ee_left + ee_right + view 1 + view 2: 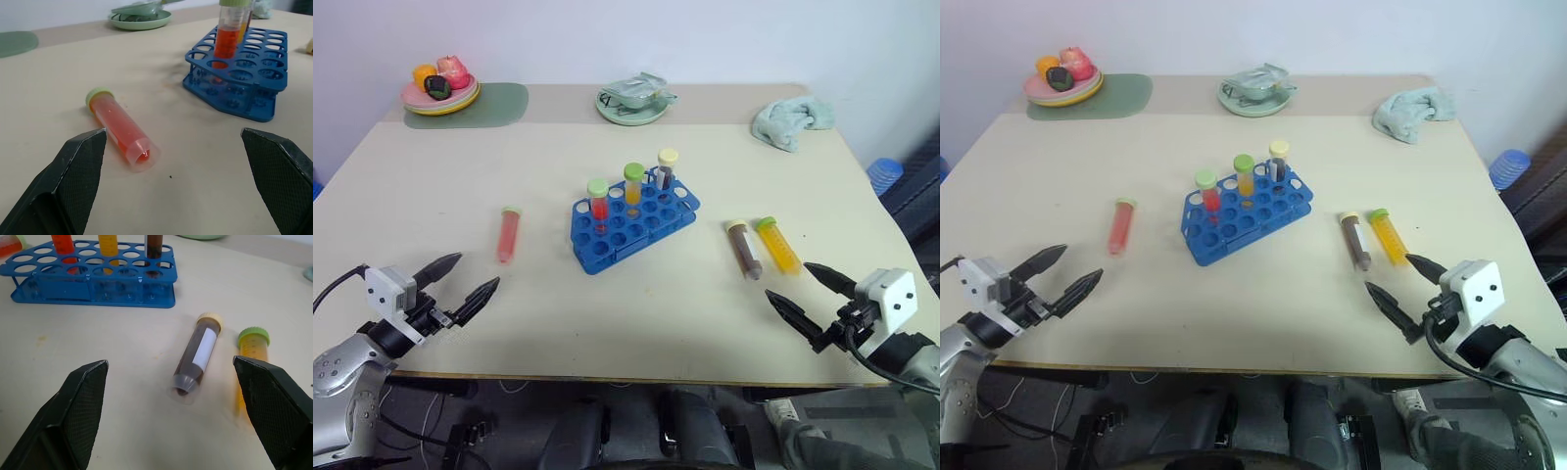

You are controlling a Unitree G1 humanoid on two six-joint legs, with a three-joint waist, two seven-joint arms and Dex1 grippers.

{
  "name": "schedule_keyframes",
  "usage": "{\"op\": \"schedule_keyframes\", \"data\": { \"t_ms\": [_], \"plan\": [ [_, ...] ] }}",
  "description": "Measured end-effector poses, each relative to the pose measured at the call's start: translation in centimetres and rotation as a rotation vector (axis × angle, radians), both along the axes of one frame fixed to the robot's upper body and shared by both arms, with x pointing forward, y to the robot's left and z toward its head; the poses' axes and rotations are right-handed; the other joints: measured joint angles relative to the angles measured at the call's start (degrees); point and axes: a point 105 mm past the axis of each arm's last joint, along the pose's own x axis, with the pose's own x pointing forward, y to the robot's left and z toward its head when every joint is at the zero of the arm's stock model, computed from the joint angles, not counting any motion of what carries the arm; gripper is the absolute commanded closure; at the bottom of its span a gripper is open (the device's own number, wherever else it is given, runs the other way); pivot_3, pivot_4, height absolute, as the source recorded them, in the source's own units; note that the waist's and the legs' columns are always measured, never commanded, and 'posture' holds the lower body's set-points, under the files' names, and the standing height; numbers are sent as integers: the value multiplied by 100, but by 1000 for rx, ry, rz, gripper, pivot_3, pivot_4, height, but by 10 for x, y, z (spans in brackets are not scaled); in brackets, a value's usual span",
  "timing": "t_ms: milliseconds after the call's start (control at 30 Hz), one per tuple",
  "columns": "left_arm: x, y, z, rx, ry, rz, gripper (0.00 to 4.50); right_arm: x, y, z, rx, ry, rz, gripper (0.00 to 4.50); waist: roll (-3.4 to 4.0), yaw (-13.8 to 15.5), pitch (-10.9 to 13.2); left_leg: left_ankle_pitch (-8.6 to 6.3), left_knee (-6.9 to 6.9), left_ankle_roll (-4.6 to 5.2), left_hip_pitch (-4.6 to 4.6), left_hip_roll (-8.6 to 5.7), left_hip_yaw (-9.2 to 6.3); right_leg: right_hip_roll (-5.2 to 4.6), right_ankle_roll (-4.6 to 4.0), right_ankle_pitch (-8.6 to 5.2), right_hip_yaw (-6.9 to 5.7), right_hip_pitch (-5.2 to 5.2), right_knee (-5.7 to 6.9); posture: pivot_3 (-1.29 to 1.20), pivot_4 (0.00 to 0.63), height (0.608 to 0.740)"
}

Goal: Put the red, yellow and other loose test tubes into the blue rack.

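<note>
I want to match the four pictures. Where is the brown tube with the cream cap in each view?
Left eye: brown tube lying right of the blue rack.
Right eye: same place.
Left wrist: not in it.
Right wrist: centre, between the fingers.
Shared landmark: blue rack.

I see the rack standing mid-table, ahead of and between my two sets of jaws, with three tubes upright in its far holes. One loose tube lies flat just ahead of my left gripper, cap pointing away, to the rack's left. Two more loose tubes, one beside the other, lie just ahead of my right gripper, to the rack's right. Far behind sit a plate, a dish and a cloth.
</note>
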Motion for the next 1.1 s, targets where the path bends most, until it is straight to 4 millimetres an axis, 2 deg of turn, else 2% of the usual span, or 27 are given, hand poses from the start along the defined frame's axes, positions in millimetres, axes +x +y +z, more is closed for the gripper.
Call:
{"op": "schedule_keyframes", "data": {
  "t_ms": [333,467,567,700,967,1100],
  "plan": [
    [-2,-6,2,-23,14,-42,13,6,1,4,9,12,16,300,0,1,1,-1,-1,2,-2,0,0,-1,0,0,0,-1,-1,0,150,740],
    [-1,-16,8,-35,10,-104,13,8,-4,-1,22,81,12,300,0,0,1,-2,0,3,-2,0,1,-2,0,0,0,-1,-1,0,150,740],
    [4,-30,14,-53,-4,-159,13,15,-6,2,10,107,-7,300,0,-5,1,-1,0,2,-1,0,2,-2,-1,0,0,-1,0,0,150,740],
    [8,-52,26,-59,-38,-260,13,35,-11,15,-19,139,-33,300,1,-28,2,-2,0,3,1,1,10,-2,-1,1,2,-3,0,0,150,740],
    [12,-100,26,-69,-3,-478,13,92,-26,47,-29,260,-58,300,6,-6,6,-4,0,9,-5,0,22,-4,-2,2,5,-9,-1,0,150,740],
    [17,-122,25,-29,6,-552,13,112,-18,50,-28,334,-34,300,9,-12,8,-6,-1,12,-13,0,29,-6,0,3,8,-18,-1,0,150,740]
  ]
}}
